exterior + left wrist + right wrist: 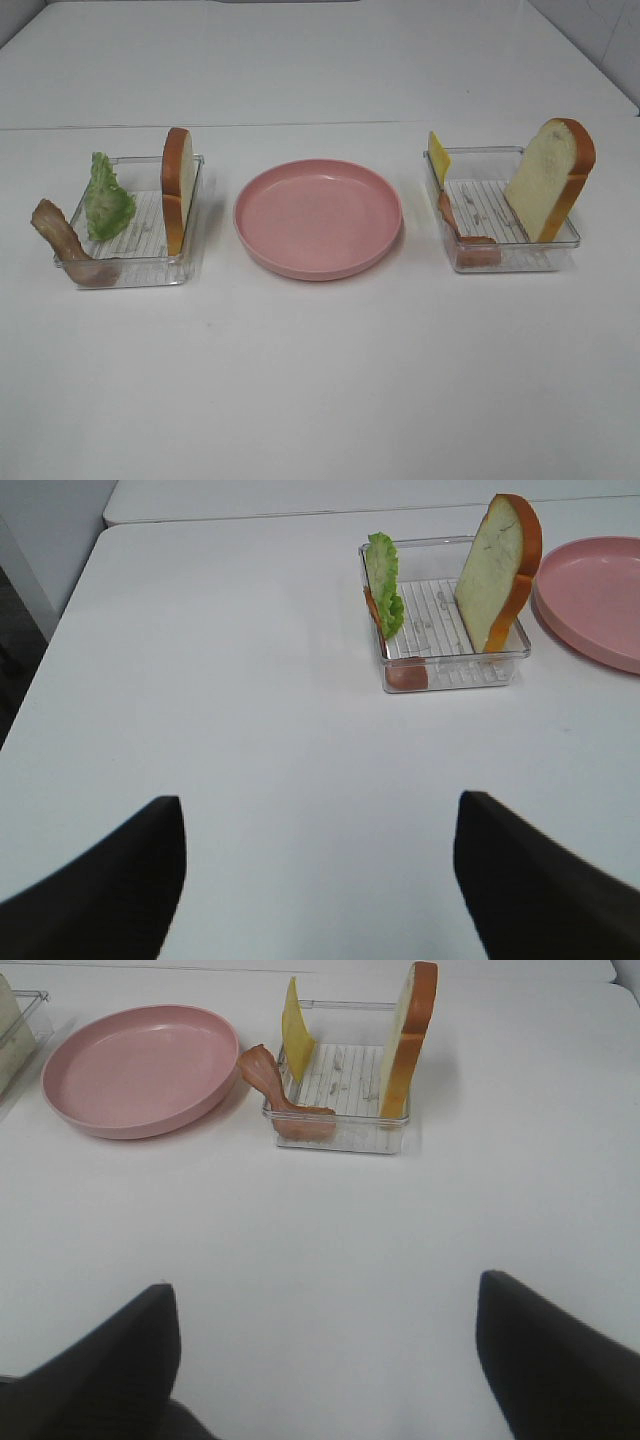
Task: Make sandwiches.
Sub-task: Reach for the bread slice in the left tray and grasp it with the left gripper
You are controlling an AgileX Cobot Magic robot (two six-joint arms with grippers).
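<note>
Both spread and empty, left pincer (320, 880) and right pincer (325, 1360) hover over the worktop (320, 380). Bread (178, 190), lettuce (108, 198), bacon (60, 238) and cheese (438, 158) sit in trays (135, 280) flanking the bare plate (318, 270). Next, probably: grasp a bread slice.

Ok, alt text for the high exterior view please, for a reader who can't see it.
An empty pink plate sits mid-table between two clear trays. The left tray holds a lettuce leaf, a bacon strip and an upright bread slice; the right tray holds a cheese slice, a second bacon strip and a leaning bread slice.
</note>
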